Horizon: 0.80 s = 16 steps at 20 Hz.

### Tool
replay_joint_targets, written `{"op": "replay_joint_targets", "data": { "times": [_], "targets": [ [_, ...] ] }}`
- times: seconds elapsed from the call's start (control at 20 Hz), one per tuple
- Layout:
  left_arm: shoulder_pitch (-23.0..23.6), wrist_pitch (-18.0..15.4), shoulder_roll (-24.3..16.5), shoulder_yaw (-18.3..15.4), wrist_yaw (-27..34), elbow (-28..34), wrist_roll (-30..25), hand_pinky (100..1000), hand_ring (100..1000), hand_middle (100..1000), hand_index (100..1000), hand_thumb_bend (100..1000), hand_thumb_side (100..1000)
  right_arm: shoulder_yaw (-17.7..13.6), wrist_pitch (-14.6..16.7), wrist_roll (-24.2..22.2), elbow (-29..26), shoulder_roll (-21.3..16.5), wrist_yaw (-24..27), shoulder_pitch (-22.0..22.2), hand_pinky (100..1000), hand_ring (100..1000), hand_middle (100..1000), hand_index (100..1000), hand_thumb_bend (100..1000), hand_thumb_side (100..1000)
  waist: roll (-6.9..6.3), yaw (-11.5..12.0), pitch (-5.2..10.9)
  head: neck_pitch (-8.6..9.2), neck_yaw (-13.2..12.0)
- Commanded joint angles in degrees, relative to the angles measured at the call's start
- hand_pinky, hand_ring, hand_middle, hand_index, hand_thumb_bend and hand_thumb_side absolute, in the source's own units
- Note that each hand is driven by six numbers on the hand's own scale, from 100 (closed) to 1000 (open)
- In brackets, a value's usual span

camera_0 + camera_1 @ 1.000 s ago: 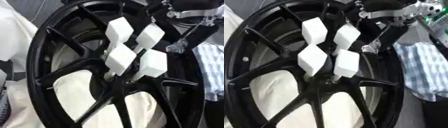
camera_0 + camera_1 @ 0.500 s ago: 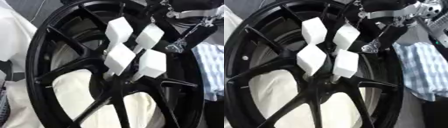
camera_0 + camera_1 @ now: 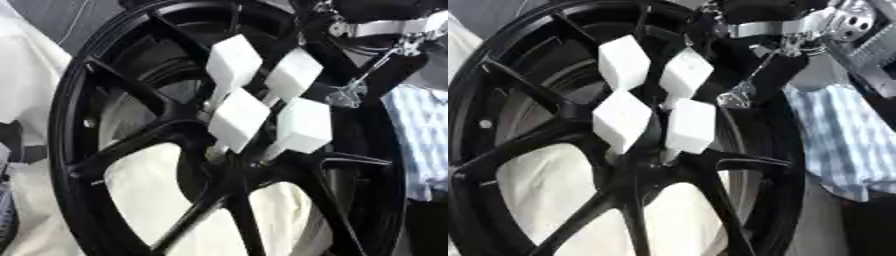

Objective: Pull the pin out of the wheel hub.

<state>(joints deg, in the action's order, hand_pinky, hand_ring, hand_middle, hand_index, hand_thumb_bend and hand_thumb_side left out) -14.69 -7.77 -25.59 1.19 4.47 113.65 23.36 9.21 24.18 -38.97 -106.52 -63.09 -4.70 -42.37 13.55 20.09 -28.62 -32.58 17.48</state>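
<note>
A black spoked wheel hub (image 3: 131, 147) stands tilted and fills both views. Several white pins with block-shaped heads stick out of its centre in a cluster: one at upper left (image 3: 234, 62), one at upper right (image 3: 293, 75), one at lower left (image 3: 238, 117) and one at lower right (image 3: 304, 125). My right hand (image 3: 785, 70), black with silver joints, comes in from the top right and hangs over the rim, just right of the upper right pin. I see no contact between it and any pin. My left hand shows in neither view.
White cloth (image 3: 149, 195) shows through the gaps between the spokes and at the far left. A blue and white checked cloth (image 3: 842, 145) lies right of the rim. The wheel's rim (image 3: 66, 125) crowds the space around my hand.
</note>
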Motion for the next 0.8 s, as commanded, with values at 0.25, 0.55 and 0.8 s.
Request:
{"op": "replay_joint_targets", "data": {
  "times": [0.25, 0.55, 0.8],
  "targets": [
    [0.02, 0.21, -0.35, -0.59, 0.48, 0.94, -0.05, 827, 663, 532, 769, 100, 790, -2.11, -0.35, 0.2, 0.25, -1.8, 3.71, -1.68, 871, 782, 381, 372, 100, 235, -0.61, 0.01, 2.36, 0.57, 0.35],
    [0.25, 0.25, -0.27, -0.79, 0.52, 0.94, 0.09, 828, 663, 532, 766, 100, 790, -3.04, -0.16, -0.82, 0.35, -2.36, 5.13, -1.74, 869, 777, 366, 358, 100, 236, -0.61, -0.13, 2.66, 0.64, 0.32],
    [0.43, 0.32, -0.38, -0.85, 0.5, 0.94, 0.11, 829, 664, 533, 764, 100, 788, -4.39, -0.72, -1.7, 0.69, -2.94, 8.02, -1.91, 868, 773, 363, 357, 100, 231, -0.61, -0.58, 3.0, 0.45, 0.01]
  ]
}}
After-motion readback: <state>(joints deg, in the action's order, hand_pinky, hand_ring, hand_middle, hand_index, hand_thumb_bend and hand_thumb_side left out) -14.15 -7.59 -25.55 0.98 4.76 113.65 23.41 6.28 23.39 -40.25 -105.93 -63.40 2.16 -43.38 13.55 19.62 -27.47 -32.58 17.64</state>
